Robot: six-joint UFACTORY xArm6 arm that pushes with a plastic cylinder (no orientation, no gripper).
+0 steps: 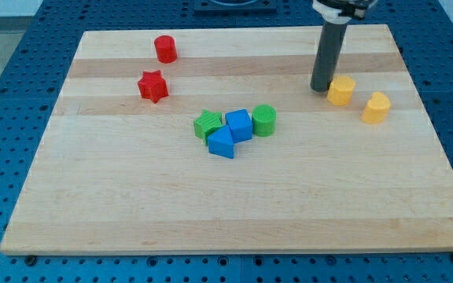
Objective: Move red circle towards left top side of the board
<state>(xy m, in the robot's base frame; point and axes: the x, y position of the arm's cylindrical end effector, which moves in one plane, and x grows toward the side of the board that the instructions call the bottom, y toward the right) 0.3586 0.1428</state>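
The red circle (164, 49) stands near the board's top left. A red star (152, 86) lies just below and left of it. My tip (322, 88) rests on the board at the upper right, far to the right of the red circle, right beside a yellow hexagon block (340, 90) on its left side.
A second yellow block (376, 108) lies right of the first. In the middle sit a green star (207, 124), a blue cube (239, 125), a blue triangle block (221, 144) and a green cylinder (264, 120). The wooden board (132, 204) lies on a blue table.
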